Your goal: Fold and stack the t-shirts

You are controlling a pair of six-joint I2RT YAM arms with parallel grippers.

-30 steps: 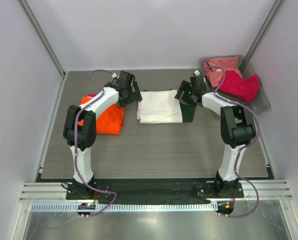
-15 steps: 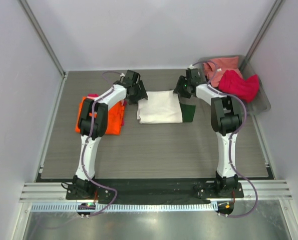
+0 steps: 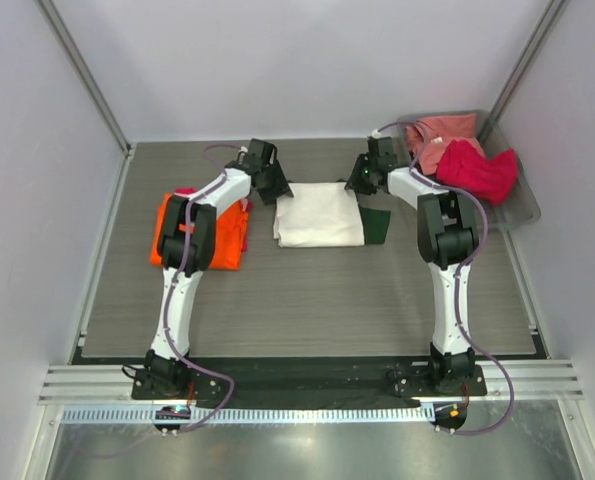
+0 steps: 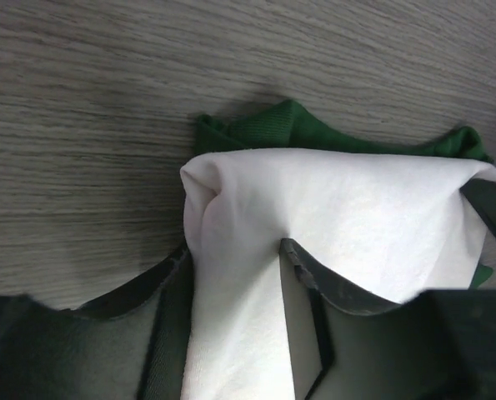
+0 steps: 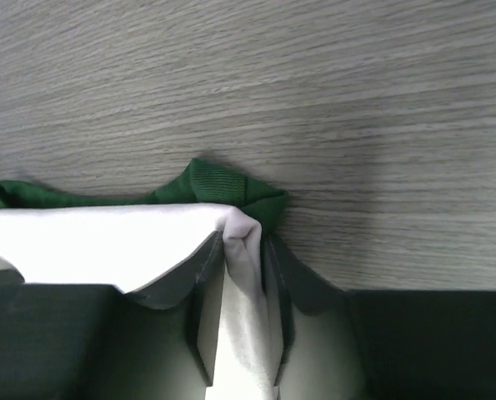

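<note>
Now left fingers (image 4: 302, 312) and right fingers (image 5: 285, 283) each pinch a corner of the cream t-shirt (image 3: 319, 212) lying between them on the desk (image 3: 277, 290); a shallow pinch could slip, spoiling the fold.

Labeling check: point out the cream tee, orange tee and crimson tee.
cream tee (image 3: 319, 215), top view, middle of folded body
orange tee (image 3: 232, 245), top view, right part
crimson tee (image 3: 477, 170), top view, middle of heap

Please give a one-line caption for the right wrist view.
Right pincer pinching a corner of the cream t-shirt, green fabric behind.
</note>
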